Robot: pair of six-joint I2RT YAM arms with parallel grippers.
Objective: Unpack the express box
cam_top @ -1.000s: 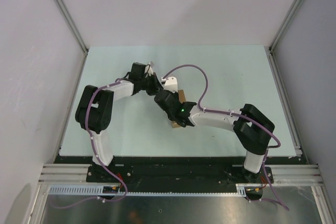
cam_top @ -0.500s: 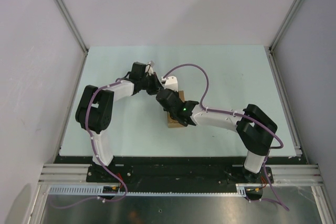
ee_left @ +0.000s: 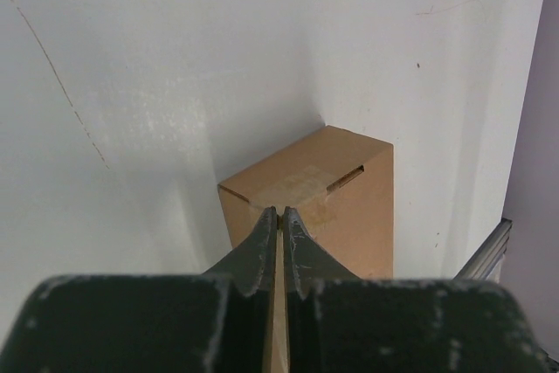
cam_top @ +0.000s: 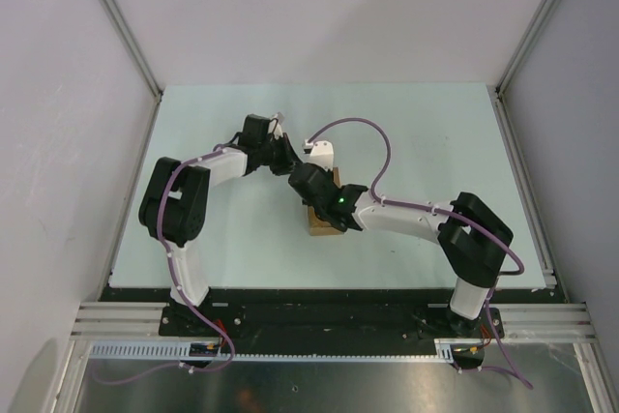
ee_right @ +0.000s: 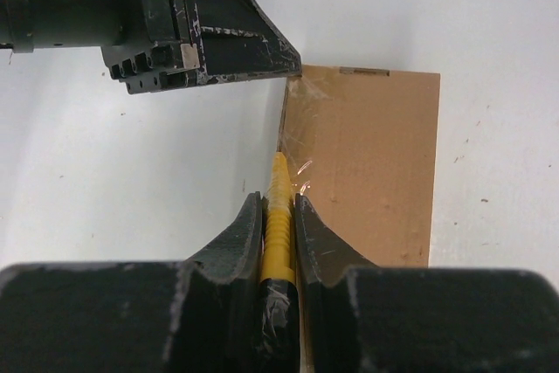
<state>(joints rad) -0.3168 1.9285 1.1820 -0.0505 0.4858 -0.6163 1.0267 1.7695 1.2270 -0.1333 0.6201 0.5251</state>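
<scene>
The express box (cam_top: 319,226) is a flat brown carton lying at the table's centre, mostly under the two grippers. It also shows in the left wrist view (ee_left: 349,216) and the right wrist view (ee_right: 376,163). My left gripper (cam_top: 292,165) is shut at the box's far corner (ee_left: 279,212), with nothing between its fingers; its tip also shows in the right wrist view (ee_right: 295,65). My right gripper (cam_top: 311,187) is shut (ee_right: 278,198) on the yellow-and-black utility knife (ee_right: 278,216). The knife's tip lies along the box's taped left edge.
A purple cable (cam_top: 372,142) arcs above the table behind the right arm. Aluminium rails (cam_top: 522,171) edge the pale green table (cam_top: 426,123), with white walls behind and at the sides.
My right gripper has moved with the knife a little along the box, away from the near edge, so more of the box's near end shows. The left arm has stayed put.
</scene>
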